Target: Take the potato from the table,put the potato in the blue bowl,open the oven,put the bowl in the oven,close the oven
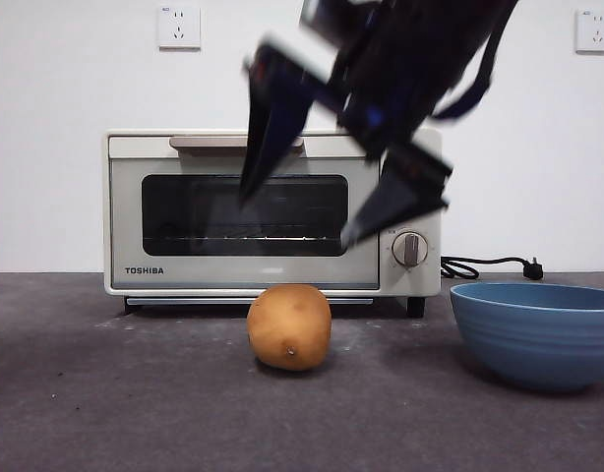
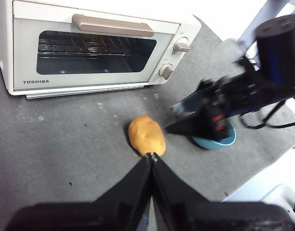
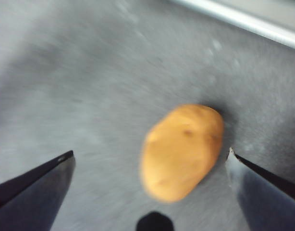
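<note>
The right gripper (image 1: 297,216) hangs with its black jaws spread wide above the roundish tan-orange potato (image 1: 289,326), which lies on the dark grey bench (image 1: 135,393) before the cream-white oven (image 1: 272,211), ready to straddle it, while the left gripper (image 2: 152,156) waits pressed together, the muted-blue bowl (image 1: 538,329) nearby

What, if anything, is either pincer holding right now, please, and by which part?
Nothing is held. The right pincer hangs open above the potato, which lies on the table; the left pincer is shut and empty.
</note>
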